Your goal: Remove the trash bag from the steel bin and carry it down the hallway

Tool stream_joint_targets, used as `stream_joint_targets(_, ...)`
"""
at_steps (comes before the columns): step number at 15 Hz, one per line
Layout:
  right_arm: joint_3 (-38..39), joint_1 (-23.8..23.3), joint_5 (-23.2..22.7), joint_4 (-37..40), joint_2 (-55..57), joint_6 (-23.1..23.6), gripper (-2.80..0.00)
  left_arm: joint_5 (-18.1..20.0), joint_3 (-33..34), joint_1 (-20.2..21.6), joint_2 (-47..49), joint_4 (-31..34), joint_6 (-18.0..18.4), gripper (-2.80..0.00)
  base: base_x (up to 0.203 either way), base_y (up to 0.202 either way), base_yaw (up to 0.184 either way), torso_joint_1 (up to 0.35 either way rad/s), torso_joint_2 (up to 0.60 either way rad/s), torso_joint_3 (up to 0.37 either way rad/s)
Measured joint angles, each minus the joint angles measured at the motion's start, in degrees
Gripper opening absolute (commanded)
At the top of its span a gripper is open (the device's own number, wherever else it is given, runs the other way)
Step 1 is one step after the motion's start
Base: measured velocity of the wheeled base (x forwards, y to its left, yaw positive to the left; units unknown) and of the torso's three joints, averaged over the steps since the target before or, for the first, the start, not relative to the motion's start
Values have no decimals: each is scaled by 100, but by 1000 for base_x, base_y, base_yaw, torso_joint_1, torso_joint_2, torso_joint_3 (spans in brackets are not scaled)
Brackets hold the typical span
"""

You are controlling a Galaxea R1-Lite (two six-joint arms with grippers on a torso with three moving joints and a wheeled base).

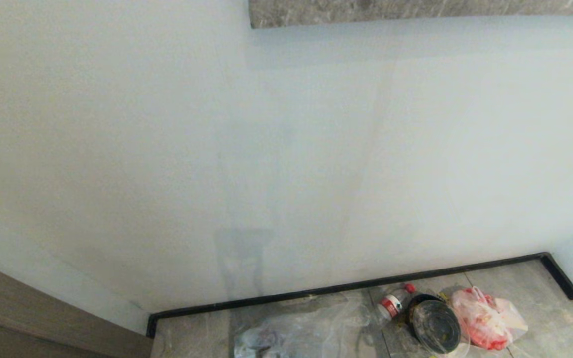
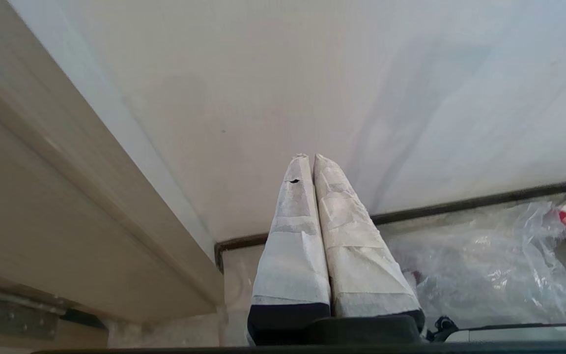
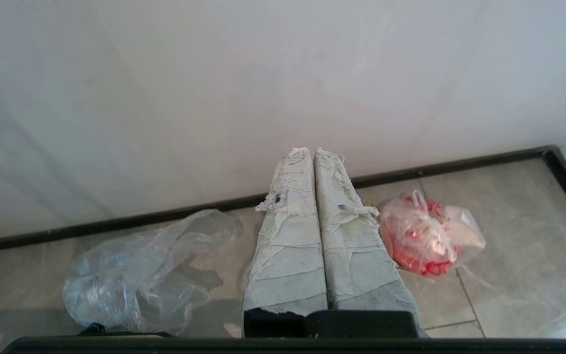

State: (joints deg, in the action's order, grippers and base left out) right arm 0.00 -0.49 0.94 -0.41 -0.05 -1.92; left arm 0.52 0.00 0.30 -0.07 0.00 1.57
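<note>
Looking down from the head camera, you face a pale wall [image 1: 286, 149] with a dark skirting [image 1: 346, 287] along its foot and grey tiled floor [image 1: 540, 303] below. The bin [image 1: 434, 325] stands on the tiles near the skirting, seen from above, dark inside with a black rim. A clear plastic film shows around its rim, though you cannot tell how it sits in the bin.

Just left of the bin lies a bottle [image 1: 394, 302] with a red cap and red label, on its side, its capped end at the bin's rim. Further left, a clear crinkled bag [image 1: 296, 333] is slumped on the floor. On the bin's right rests a pink-red bag [image 1: 485, 318], knotted and touching or nearly touching the bin.

A wooden door frame [image 1: 23, 308] fills the lower left corner.

Neither arm shows in the head view. Your left gripper [image 2: 307, 157] hangs in front of the wall, its taped fingers [image 2: 290, 246] pressed together on nothing, with the clear bag and the bottle on the floor beyond. Your right gripper [image 3: 311, 151] is likewise closed and empty, fingers pressed flat together, with the clear bag on one side of it and the pink-red bag on the other.
</note>
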Motion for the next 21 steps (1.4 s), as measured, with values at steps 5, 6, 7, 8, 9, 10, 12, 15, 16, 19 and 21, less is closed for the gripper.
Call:
stream_joint_targets(5, 0, 5, 0, 1, 0, -1, -280, -1, 0, -1, 0, 0, 1, -280, 0, 0, 0, 1, 1, 204)
stream_joint_targets(6, 0, 9, 0, 0, 0, 0, -280, 1, 0, 0, 0, 0, 1, -280, 0, 0, 0, 3, -1, 196)
stream_joint_targets(7, 0, 9, 0, 1, 0, -1, -280, 1, 0, 0, 0, 0, 0, -280, 0, 0, 0, 2, -3, 207)
stream_joint_targets(8, 0, 9, -1, 1, 0, -1, -280, 1, 0, 0, 0, 0, -1, -280, 0, 0, 0, 2, 5, 204)
stream_joint_targets(9, 0, 2, 0, 0, 0, -1, -280, 2, 0, -1, 0, 0, 0, -280, 0, 0, 0, 2, 11, 194)
stream_joint_targets(10, 0, 0, -1, 0, 0, -1, -280, 1, 0, -1, 0, 0, 0, -280, 0, 0, 0, 2, 0, 198)
stream_joint_targets(12, 0, 5, 0, 0, 0, 2, -280, 1, 0, 0, 0, 0, -1, -280, 0, 0, 0, 4, 4, 205)
stream_joint_targets(15, 0, 5, 2, 0, 0, -1, -280, 1, 0, -4, 0, 1, -8, -280, 0, 0, 0, 4, 7, 199)
stream_joint_targets(16, 0, 5, 0, 0, 0, 2, -280, 1, 0, -4, 0, 1, 1, -280, 0, 0, 0, 2, 2, 208)
stream_joint_targets(19, 0, 5, 1, 1, 0, -1, -280, 0, 0, 2, 0, -2, 10, -280, 0, 0, 0, 1, -1, 85)
stream_joint_targets(21, 0, 5, 2, 0, 0, -1, -280, 1, 0, 0, 0, -5, 2, -280, 0, 0, 0, 0, 0, 0)
